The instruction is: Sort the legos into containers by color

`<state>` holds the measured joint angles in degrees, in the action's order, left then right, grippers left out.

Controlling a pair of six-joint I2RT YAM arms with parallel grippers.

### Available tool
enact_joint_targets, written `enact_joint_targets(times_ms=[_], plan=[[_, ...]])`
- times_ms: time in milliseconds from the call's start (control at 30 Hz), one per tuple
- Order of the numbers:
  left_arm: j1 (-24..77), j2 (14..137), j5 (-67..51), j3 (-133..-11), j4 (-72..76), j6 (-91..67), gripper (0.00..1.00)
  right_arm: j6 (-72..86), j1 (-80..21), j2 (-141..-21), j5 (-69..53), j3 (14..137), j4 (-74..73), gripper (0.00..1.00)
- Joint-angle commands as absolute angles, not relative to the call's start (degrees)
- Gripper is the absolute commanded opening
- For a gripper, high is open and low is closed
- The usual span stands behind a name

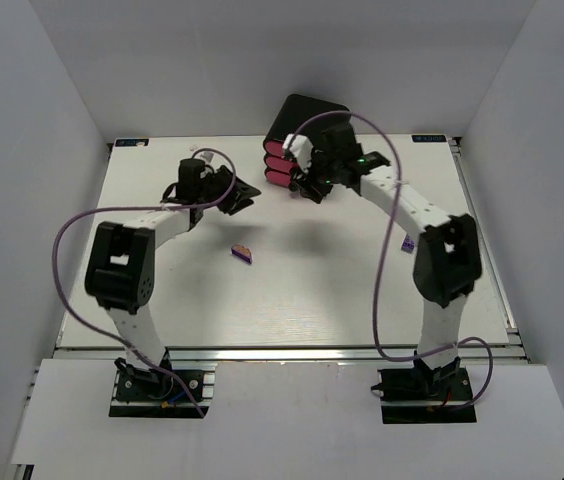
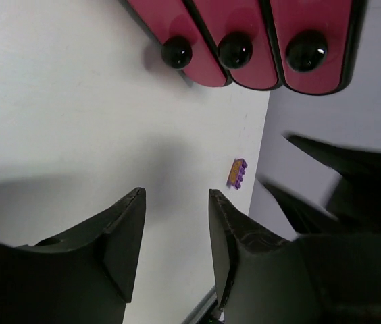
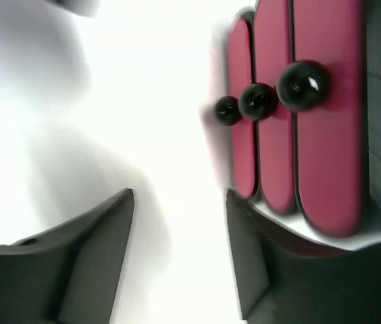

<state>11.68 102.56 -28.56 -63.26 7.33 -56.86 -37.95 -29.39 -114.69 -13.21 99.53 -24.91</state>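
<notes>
Your left claw (image 2: 177,236) hangs with its two fingers apart and nothing between them; only bare desk (image 2: 62,115) shows in the gap. It sits near the containers (image 1: 280,165), in front of them and off to their left. Your right claw (image 3: 180,250) is spread too and grips nothing. It is just in front of the containers, with one finger (image 3: 251,263) close to the drawer fronts; you cannot tell whether it touches them.

The three magenta drawers sit one above another in their black box (image 1: 307,115), all pushed in, each with a round black knob (image 3: 302,86).

One lego (image 1: 241,253), purple with an orange-looking face, lies on the desk well in front of the containers and a little to their left. The left wrist view shows a small studded brick (image 2: 237,173), orange and purple, lying on the desk between the left claw's tips and the containers. You cannot tell whether it is the same piece.
</notes>
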Motion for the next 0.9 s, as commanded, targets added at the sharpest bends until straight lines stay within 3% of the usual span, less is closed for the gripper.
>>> enact_joint_targets(times_ms=[0,67,100,133,233,867], plan=[[14.6,108.8,-32.0,-71.4,11.6,-58.2,0.51,-31.9,-27.2,-103.2,-30.5,95.3,-31.2,0.65],[16.2,112.3,-32.3,-75.9,11.5,-58.6,0.51,-26.7,-24.7,-100.8,-32.6,92.5,-30.9,0.67],[16.3,115.5,-32.1,-77.2,11.5,-58.9,0.52,-25.2,-23.0,-98.2,-33.9,89.2,-30.3,0.63],[17.0,117.0,-31.9,-78.3,11.6,-59.1,0.53,-24.4,-22.3,-97.0,-36.9,87.5,-28.5,0.4],[18.3,121.7,-30.9,-81.0,12.9,-60.9,0.59,-23.3,-18.6,-92.0,-43.0,81.7,-25.8,0.0],[20.5,135.9,-27.9,-89.8,21.6,-67.8,0.61,-19.4,-8.4,-89.2,-49.2,77.3,-20.7,0.07]])
